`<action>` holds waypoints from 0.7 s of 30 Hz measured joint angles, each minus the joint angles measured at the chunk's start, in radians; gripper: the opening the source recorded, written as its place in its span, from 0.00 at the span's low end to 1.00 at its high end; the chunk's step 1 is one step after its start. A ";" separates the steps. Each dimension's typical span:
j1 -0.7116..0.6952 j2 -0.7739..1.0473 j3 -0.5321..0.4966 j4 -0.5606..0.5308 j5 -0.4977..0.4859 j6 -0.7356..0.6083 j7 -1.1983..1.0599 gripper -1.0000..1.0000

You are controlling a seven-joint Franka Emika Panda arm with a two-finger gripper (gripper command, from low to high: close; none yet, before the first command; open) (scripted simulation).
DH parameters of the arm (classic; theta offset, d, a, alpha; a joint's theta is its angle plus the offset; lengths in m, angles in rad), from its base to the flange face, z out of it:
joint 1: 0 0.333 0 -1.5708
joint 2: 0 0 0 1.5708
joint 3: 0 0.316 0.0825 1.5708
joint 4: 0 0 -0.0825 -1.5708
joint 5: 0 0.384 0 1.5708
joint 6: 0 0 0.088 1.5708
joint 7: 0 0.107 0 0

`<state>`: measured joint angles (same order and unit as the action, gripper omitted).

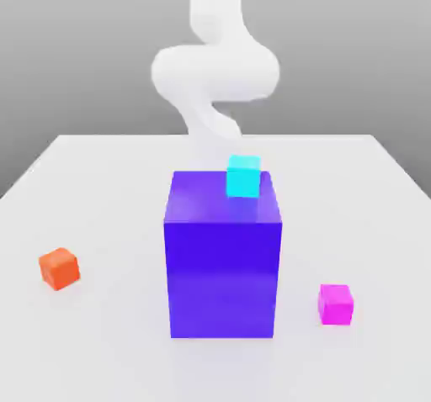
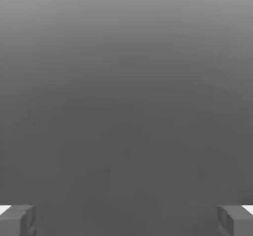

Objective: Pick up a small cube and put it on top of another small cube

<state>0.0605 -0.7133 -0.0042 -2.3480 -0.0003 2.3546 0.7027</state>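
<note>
Since the pink cube looks small, rigid and light, resting on the worktop just beside the big blue block, I would grip its flat opposite sides; my pincer stands wide apart, empty.

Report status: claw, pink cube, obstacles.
Claw open, empty. Pink cube on table, to the exterior view's right of blue block. Cyan cube atop block; orange cube apart.
</note>
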 joint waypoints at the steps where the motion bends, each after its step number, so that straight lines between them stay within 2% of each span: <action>1: 0.029 0.042 -0.002 -0.022 0.000 0.026 -0.046 0.50; 12: 0.282 0.446 0.003 -0.241 0.015 0.278 -0.509 0.50; 21: 0.420 0.772 0.069 -0.409 -0.013 0.484 -0.841 0.50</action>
<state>0.4809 0.0590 0.0648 -2.7571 -0.0132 2.8384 -0.1378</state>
